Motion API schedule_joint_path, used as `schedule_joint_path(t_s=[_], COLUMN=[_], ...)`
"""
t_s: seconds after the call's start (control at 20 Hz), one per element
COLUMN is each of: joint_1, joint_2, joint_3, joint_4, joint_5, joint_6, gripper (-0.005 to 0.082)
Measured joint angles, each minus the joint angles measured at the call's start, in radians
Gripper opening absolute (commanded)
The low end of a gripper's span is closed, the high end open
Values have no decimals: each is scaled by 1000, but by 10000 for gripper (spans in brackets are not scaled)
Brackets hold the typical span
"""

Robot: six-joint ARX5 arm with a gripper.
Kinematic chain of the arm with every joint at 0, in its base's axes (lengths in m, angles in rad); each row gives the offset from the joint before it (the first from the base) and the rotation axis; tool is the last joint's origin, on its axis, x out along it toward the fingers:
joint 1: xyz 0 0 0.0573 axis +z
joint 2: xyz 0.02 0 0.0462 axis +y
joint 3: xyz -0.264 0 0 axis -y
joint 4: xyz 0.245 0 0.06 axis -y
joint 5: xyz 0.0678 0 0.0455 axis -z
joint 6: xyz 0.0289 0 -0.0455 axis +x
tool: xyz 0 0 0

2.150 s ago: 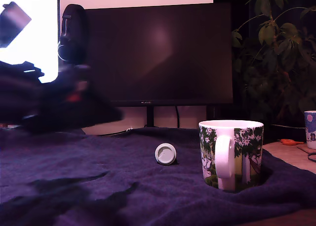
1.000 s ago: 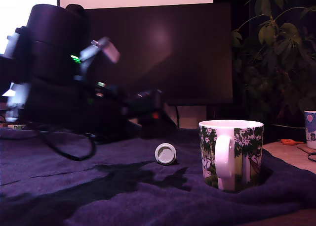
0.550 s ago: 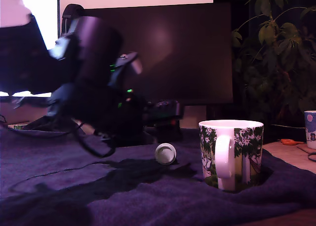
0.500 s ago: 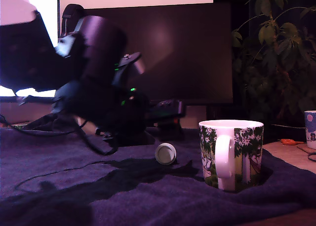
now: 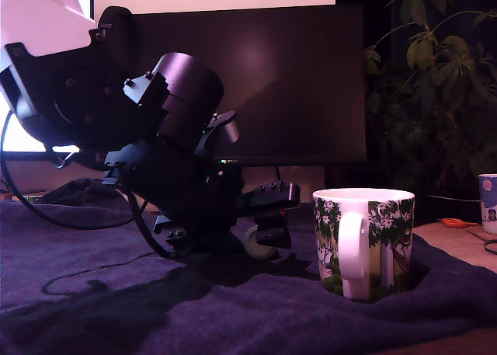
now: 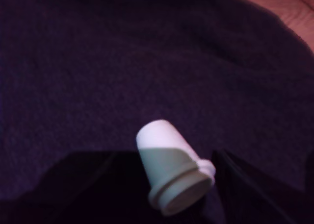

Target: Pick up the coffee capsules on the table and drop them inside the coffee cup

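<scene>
On the dark fuzzy cloth [image 5: 326, 316], the gripper [image 5: 268, 219] has descended onto the ribbed tapered capsule [image 6: 169, 170], at the mug's [image 5: 363, 242] nine o'clock; jaws wide, straddling it

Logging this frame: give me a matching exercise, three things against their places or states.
Things:
1. coffee capsule
2. coffee cup
3. gripper

Places or states:
A. upright on the dark cloth, handle facing the exterior camera
B. lowered around the small pale piece
C. lying on its side on the cloth

Pairs: 1-C, 2-A, 3-B
</scene>
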Motion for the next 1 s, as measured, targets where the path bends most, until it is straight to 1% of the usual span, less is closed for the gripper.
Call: schedule_joint_path(t_s=[0.1,0.25,0.35,0.5,0.6,0.75,0.85,0.9,0.95,1.0], joint_1=[0,5,9,10,10,10,10,10,10,10], joint_2=[0,0,0,0,0,0,0,0,0,-2], joint_3=[5,13,13,13,13,13,13,13,13,13], joint_4=[-16,-37,-41,-42,-43,-44,-45,-46,-48,-50], joint_5=[0,-2,-4,-4,1,27,51,64,76,86], joint_6=[0,0,0,1,13,76,95,129,147,151], gripper=[516,381,337,336,336,336,336,336,336,336])
